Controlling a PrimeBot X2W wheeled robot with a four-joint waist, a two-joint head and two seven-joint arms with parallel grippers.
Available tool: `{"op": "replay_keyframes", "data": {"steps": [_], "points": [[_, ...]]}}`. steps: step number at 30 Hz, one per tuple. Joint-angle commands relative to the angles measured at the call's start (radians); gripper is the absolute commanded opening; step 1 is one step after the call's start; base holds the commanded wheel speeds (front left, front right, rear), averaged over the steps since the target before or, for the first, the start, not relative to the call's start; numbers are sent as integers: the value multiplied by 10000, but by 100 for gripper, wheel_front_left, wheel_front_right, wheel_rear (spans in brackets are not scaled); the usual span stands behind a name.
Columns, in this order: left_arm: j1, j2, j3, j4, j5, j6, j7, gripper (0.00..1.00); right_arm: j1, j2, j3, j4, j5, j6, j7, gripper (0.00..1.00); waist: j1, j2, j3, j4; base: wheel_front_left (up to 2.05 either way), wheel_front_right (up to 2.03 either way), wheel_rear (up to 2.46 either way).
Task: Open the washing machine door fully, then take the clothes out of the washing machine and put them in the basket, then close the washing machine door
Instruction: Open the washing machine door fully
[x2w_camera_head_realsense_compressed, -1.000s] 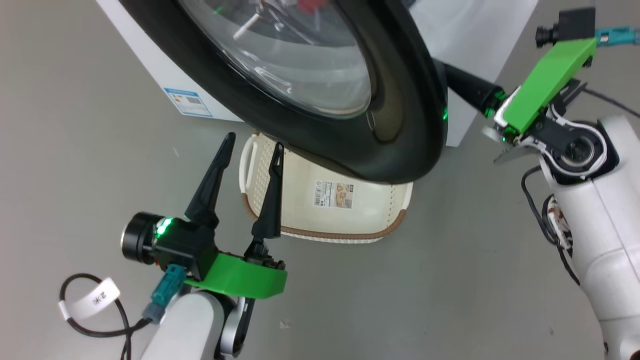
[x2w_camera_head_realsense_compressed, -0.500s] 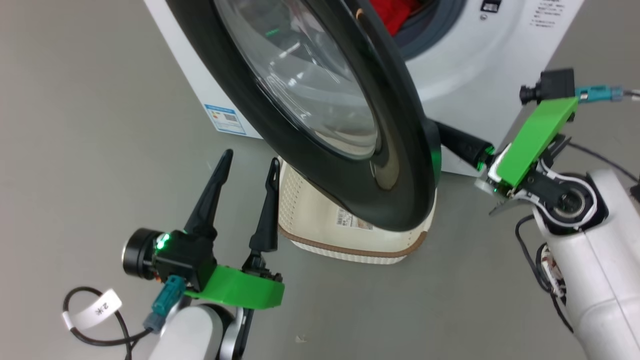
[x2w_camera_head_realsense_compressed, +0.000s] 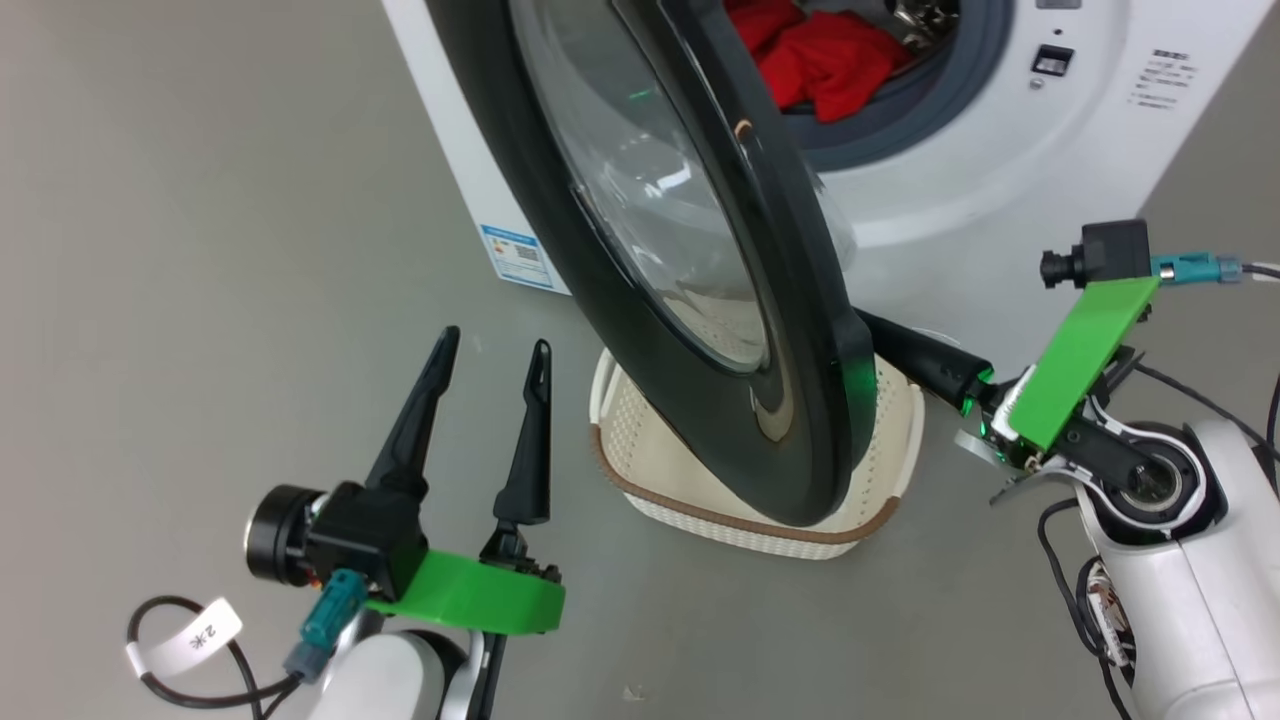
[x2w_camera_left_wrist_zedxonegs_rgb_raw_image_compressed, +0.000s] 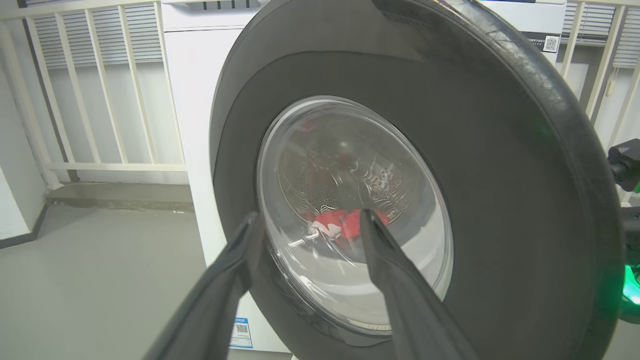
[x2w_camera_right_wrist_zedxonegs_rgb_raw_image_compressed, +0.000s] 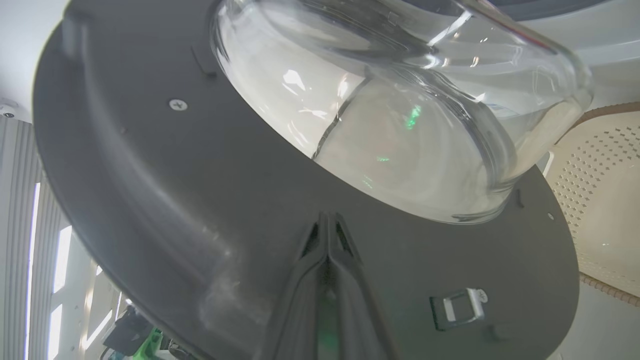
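In front of the washer, floor level: the washing machine door (x2w_camera_head_realsense_compressed: 810, 430) is part open, roughly edge-on from the head view, its lower rim hanging over the basket (x2w_camera_head_realsense_compressed: 720, 522)

- the clothes (x2w_camera_head_realsense_compressed: 820, 60) sit in the drum, red heap behind the grey ring, untouched
- the washing machine (x2w_camera_head_realsense_compressed: 960, 190) is at an angle to the robot, and the basket is on the floor just in front of it, under the door's swing
- right gripper (x2w_camera_right_wrist_zedxonegs_rgb_raw_image_compressed: 327, 222): fingers pinched together, nothing between them, tips on the door's dark inner face just below the glass bowl (x2w_camera_right_wrist_zedxonegs_rgb_raw_image_compressed: 400, 125). Looks like contact, can't swear to it
- left gripper (x2w_camera_head_realsense_compressed: 495, 342): fingers spread wide, empty, on the outer side of the door and pointing at the glass

Step in hand, as I read it: swing the door fully open. To do it well:
- push along the hinge arc, not straight out, or the tips will skate across the plastic
- stay on the flat panel, clear of the bowl and the latch hook (x2w_camera_right_wrist_zedxonegs_rgb_raw_image_compressed: 457, 307)
- the left gripper looks to be in the swing path, so pull it aside first
- don't stop until the drum mouth is fully clear
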Motion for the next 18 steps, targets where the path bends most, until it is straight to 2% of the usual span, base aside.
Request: {"op": "replay_keyframes", "data": {"steps": [1, 18], "points": [[65, 175, 334, -275, -94, 80, -78, 100, 99, 254, 127, -432, -92, 77, 155, 0, 0, 0, -59, 193, 0, 0, 0], [265, 175, 369, -176, -248, 92, -78, 100, 1066, 592, -16, -1209, -166, 77, 860, 0, 0, 0, -350, 934, 0, 0, 0]]}}
